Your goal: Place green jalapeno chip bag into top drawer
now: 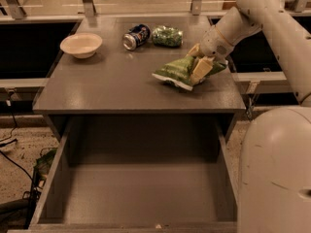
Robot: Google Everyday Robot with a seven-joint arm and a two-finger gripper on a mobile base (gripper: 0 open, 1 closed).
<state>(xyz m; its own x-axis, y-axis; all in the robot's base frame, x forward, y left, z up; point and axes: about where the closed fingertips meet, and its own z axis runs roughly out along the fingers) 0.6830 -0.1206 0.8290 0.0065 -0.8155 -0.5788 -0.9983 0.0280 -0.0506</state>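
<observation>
One bag concerns us: the green jalapeno chip bag [174, 71] rests right of the frame's centre on the counter [112, 84], its right end pinched in the closed jaws of the gripper [198, 68], so we judge it can be carried to the top drawer [141, 195], open below.

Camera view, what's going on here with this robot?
The robot's gripper grips the green jalapeno chip bag at the right of the cabinet top, its left end resting on the surface. The top drawer below stands pulled open, the bag not yet inside. A bowl, a can and a darker green bag sit farther back.
</observation>
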